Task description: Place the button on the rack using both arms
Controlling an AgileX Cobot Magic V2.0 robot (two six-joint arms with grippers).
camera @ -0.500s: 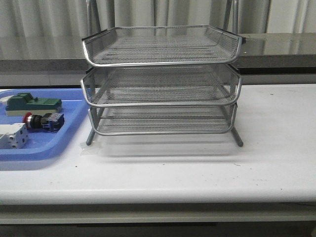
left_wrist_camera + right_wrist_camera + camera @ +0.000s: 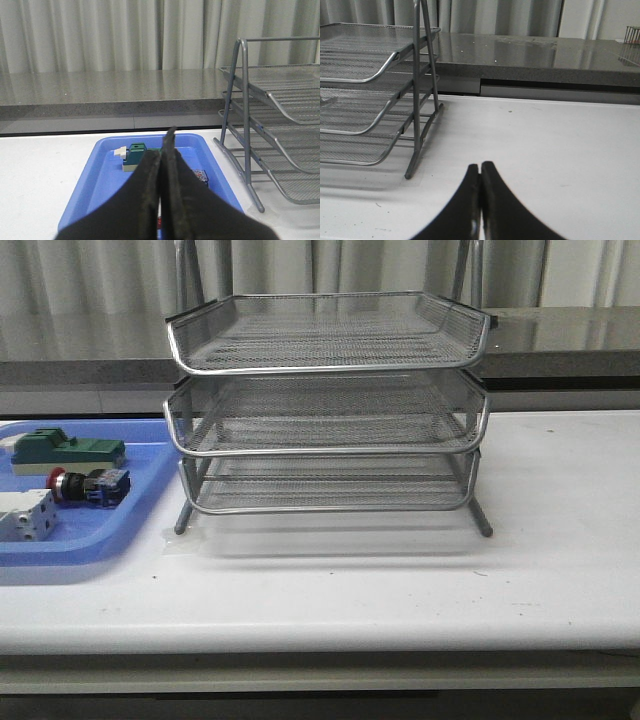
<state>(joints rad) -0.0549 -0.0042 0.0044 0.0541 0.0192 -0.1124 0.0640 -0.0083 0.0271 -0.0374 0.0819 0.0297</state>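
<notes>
Biggest thing first: the white tabletop (image 2: 400, 590), with the rack (image 2: 328, 400) standing mid-table, all three mesh tiers seen empty. Off to the left a blue tray (image 2: 140, 502) is parked just beside the rack's leg, and three parts are held in it: a green block (image 2: 68, 452) at the back, the button (image 2: 88, 485) lying on its side in the middle with the red cap pointed left, and a white-grey terminal block (image 2: 25, 515) nearest the front edge.

Neither arm is caught in the front view. The left gripper (image 2: 161, 192) is seen fully closed with nothing held, aimed over the tray; the right gripper (image 2: 480, 200) is likewise pressed shut and empty, over bare tabletop beside the rack's right leg.

What could go wrong, as a guess: the button is wedged close between its two neighbours, so one of them could be nudged or grabbed by mistake. A round cap could also be rolled out of a pinch, and a small part could be caught on the mesh rim during placement
</notes>
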